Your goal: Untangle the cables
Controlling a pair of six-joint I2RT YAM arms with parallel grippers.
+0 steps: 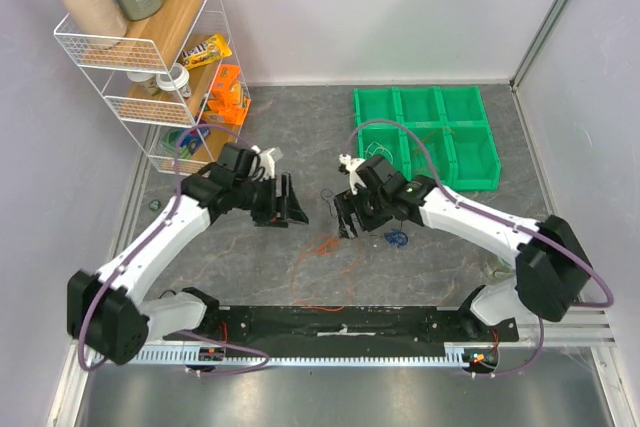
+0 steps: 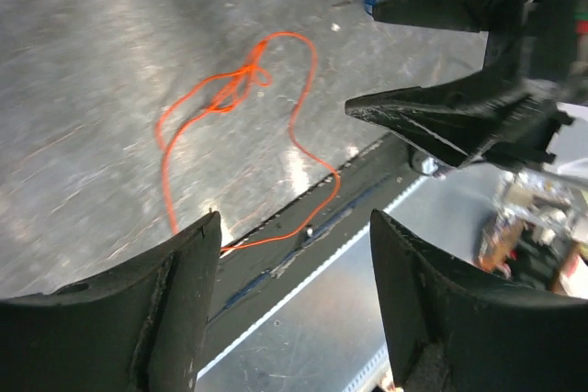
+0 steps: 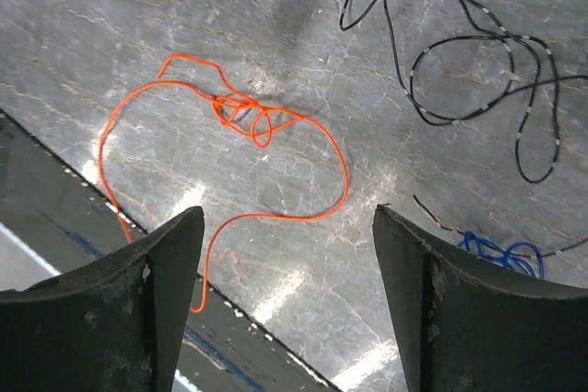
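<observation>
The orange cable (image 3: 248,121) lies loose on the bench (image 1: 300,137), with a small knot in its middle. The blue cable (image 3: 501,254) and the black cable (image 3: 439,121) lie near it, not touching it. The left gripper (image 2: 294,227) and the right gripper (image 3: 289,218) hang above it, one on each side. The jaws of both are released and grasp nothing.

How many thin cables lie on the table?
3, in the right wrist view: thin orange wire mid-frame, thin black wire upper right, small blue wire bunch lower right. Others may be hidden.
</observation>
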